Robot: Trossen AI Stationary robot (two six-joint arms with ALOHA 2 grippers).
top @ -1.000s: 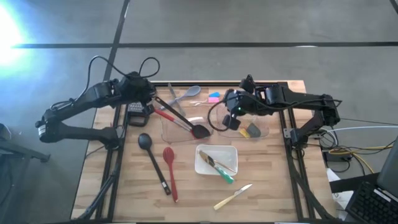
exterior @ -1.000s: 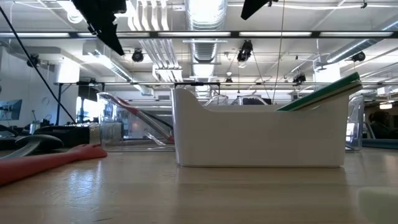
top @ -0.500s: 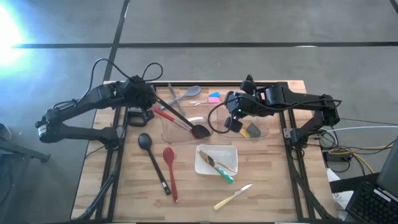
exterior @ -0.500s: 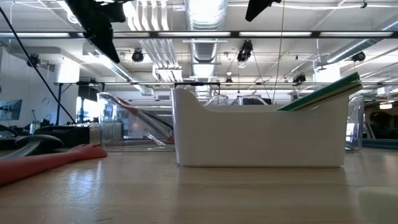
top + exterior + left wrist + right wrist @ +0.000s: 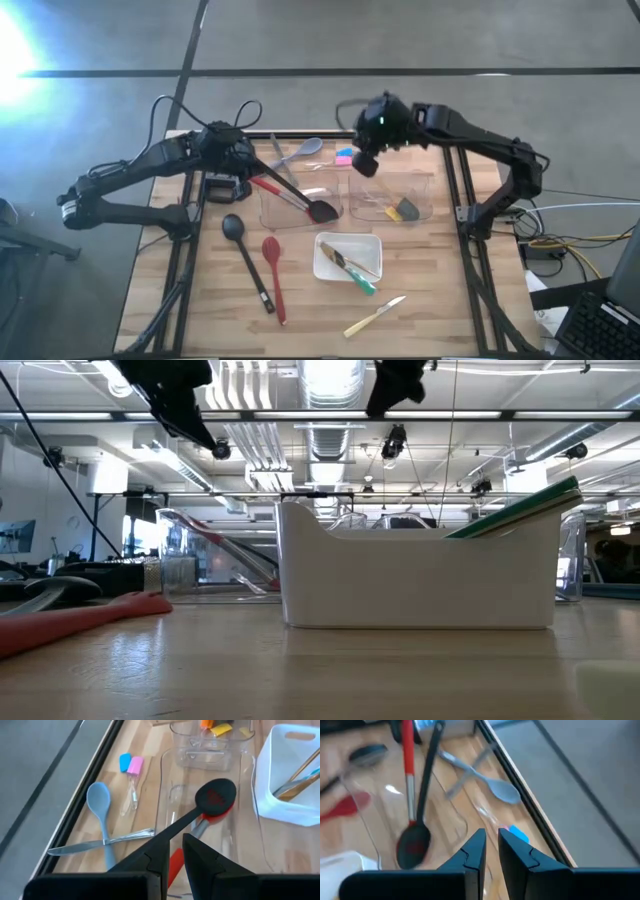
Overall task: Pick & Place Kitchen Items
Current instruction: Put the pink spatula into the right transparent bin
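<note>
My right end effector (image 5: 363, 160), fingers nearly together and empty, hangs over the worktop (image 5: 430, 300) with the pink and blue spatulas (image 5: 343, 156) just beside and below it, their handles running toward my left end effector (image 5: 243, 160), likewise closed and farther away.

ladle (image 5: 298, 193) in left bin (image 5: 270, 212) | tray (image 5: 327, 267) in front, between bins | knife (image 5: 374, 316) nearest the front edge
</note>
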